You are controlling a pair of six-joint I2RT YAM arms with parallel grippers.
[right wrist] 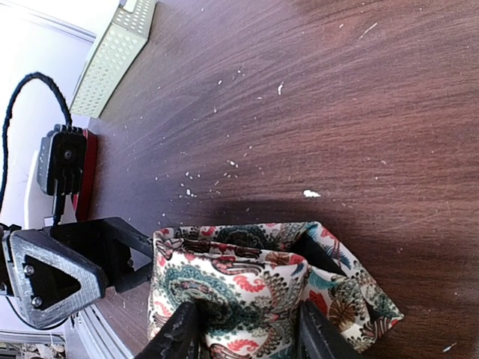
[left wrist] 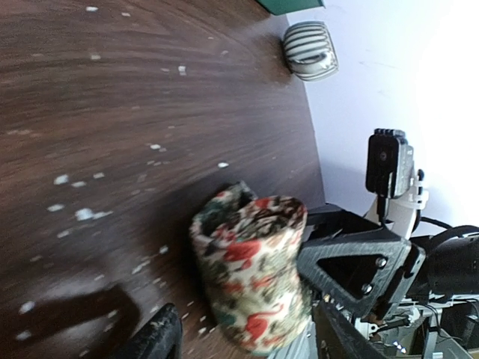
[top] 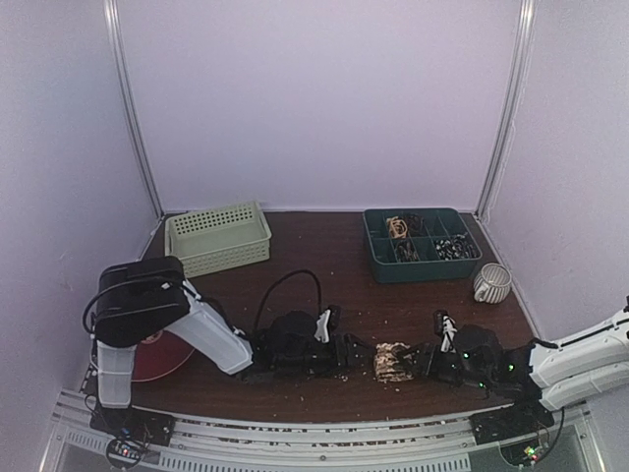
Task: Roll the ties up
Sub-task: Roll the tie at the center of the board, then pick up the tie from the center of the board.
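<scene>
Tabletop [top: 324, 265], near edge; rolled tie [top: 392, 362]

Green basket [top: 218, 238], teal divided tray [top: 423, 271], striped mug [top: 491, 283], red disc [top: 162, 356] on dark table [top: 324, 261].
</scene>
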